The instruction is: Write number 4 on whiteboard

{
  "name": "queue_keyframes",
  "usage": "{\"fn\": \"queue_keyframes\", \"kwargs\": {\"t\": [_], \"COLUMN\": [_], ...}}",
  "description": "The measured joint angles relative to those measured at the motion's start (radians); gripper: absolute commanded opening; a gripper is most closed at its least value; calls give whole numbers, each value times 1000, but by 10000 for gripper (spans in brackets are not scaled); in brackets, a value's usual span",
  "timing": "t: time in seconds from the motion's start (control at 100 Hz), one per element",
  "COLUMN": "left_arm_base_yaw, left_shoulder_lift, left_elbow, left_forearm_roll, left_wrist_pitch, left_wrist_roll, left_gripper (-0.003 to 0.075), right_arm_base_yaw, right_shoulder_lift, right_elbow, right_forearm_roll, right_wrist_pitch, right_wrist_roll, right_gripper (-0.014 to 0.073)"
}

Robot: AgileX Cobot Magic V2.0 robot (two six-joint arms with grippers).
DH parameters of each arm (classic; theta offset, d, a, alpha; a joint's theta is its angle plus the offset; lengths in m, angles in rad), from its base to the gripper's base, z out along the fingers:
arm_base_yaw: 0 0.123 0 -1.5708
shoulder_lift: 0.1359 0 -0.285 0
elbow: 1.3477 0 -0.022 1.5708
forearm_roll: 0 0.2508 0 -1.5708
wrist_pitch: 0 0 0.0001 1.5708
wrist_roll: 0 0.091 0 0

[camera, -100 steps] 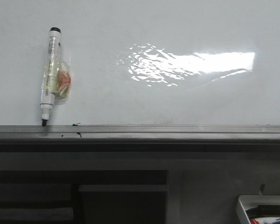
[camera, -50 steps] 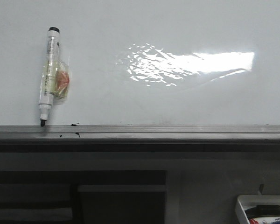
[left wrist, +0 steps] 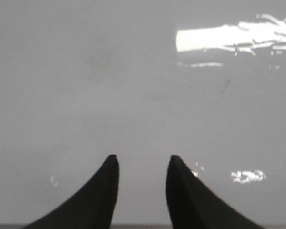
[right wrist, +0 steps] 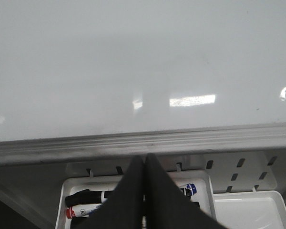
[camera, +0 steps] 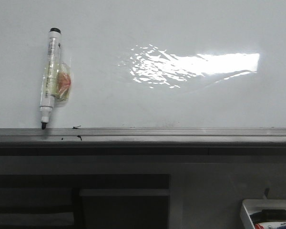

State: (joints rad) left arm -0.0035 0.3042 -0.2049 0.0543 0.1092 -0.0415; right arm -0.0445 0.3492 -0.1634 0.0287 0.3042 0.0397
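**Blank whiteboard, marker taped at left, both grippers empty**

Although the whiteboard (camera: 148, 100) fills most of the front view, no number 4 can be seen on it; its glossy white surface shows only a bright patch of glare (camera: 195, 67) right of centre. A white marker pen (camera: 48, 78) with a black cap end at the top and its black tip at the bottom sits against the board's left side. Its long axis runs almost upright, leaning slightly, with the tip touching the grey metal ledge (camera: 181, 136). Small print runs along the barrel but is too small to read. A clear wrap with an orange patch (camera: 62, 82) clings around its middle. Tiny black smudges (camera: 77, 127) lie just beside the tip.

At the lower right corner, a small white tray (camera: 250, 210) holds markers; in the right wrist view one has a blue cap (right wrist: 191, 188) and another a red end, labels unreadable.

The left gripper (left wrist: 142, 164) faces the board with its two dark fingers parted, nothing between them. The right gripper (right wrist: 144, 164) has its fingers pressed together, empty, above the tray.
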Motion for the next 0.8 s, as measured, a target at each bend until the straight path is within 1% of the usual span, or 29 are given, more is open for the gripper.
{"fn": "queue_keyframes", "kwargs": {"t": [0.15,0.27,0.39,0.54,0.72,0.8], "left_arm_base_yaw": [-5,-62,-177,-363,-580,-649], "left_shoulder_lift": [41,82,144,254,440,530], "left_elbow": [2,2,2,2,2,-7], "left_forearm_roll": [-12,-16,-24,-35,-68,-113], "left_wrist_pitch": [-133,-191,-222,-284,-377,-442], "left_wrist_roll": [0,0,-5,-20,-24,-24], "left_gripper": [386,388,388,388,389,389], "right_arm_base_yaw": [0,0,0,0,0,0], "right_shoulder_lift": [0,0,0,0,0,0], "right_elbow": [0,0,0,0,0,0], "right_forearm_roll": [0,0,0,0,0,0], "right_wrist_pitch": [-26,-26,-28,-28,-28,-28], "right_wrist_roll": [0,0,0,0,0,0], "right_gripper": [-61,-61,-61,-61,-61,-61]}}
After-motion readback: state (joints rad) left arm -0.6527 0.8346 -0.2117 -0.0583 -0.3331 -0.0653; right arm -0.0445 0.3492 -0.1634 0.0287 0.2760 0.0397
